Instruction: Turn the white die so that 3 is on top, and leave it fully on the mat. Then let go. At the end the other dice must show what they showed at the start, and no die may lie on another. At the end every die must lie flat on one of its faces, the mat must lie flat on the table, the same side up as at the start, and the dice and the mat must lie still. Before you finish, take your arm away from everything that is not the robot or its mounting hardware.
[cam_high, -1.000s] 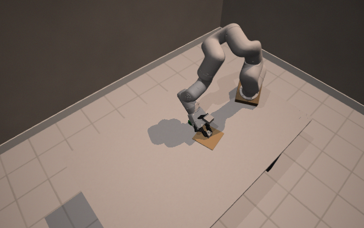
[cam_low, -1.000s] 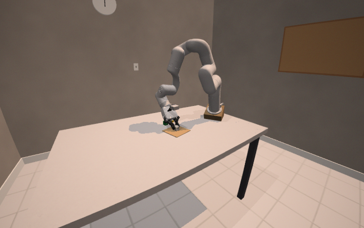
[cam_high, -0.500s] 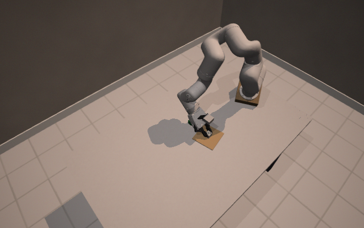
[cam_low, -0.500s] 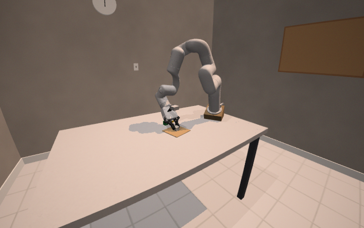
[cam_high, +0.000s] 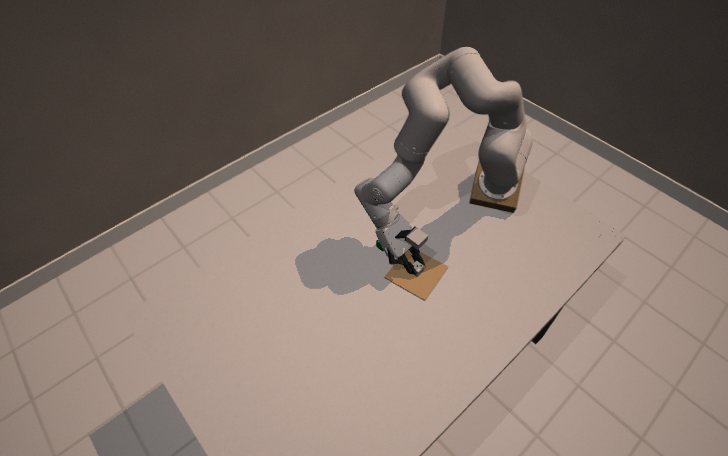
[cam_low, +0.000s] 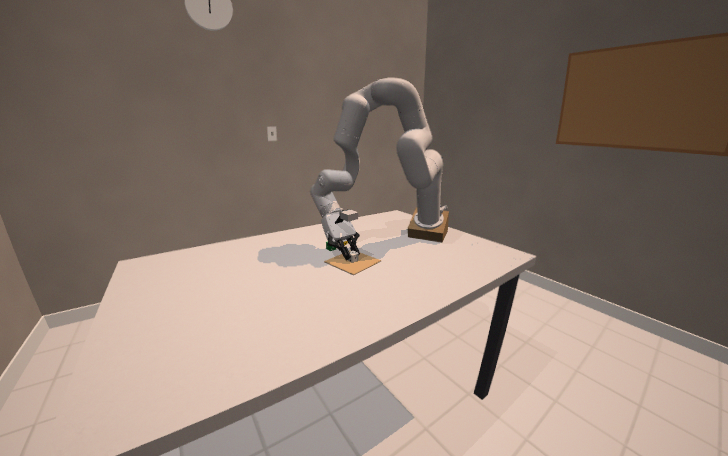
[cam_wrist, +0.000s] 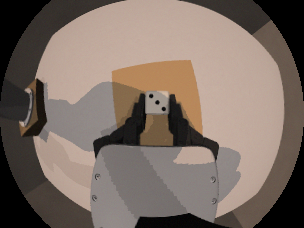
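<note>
The white die (cam_wrist: 158, 102) sits between my two black fingers in the wrist view, over the brown mat. The face turned toward the wrist camera shows three pips in a diagonal. My gripper (cam_wrist: 157, 101) is shut on the die. In the top view the gripper (cam_high: 413, 265) is tilted and low over the mat (cam_high: 416, 277), with the die (cam_high: 417, 266) at its tips. In the exterior view the gripper (cam_low: 351, 252) is at the mat (cam_low: 352, 264). I cannot tell if the die touches the mat.
A green die (cam_high: 378, 245) lies on the table just behind the gripper, off the mat; it also shows in the exterior view (cam_low: 328, 245). The arm's base (cam_high: 496, 194) stands on a wooden block at the table's back.
</note>
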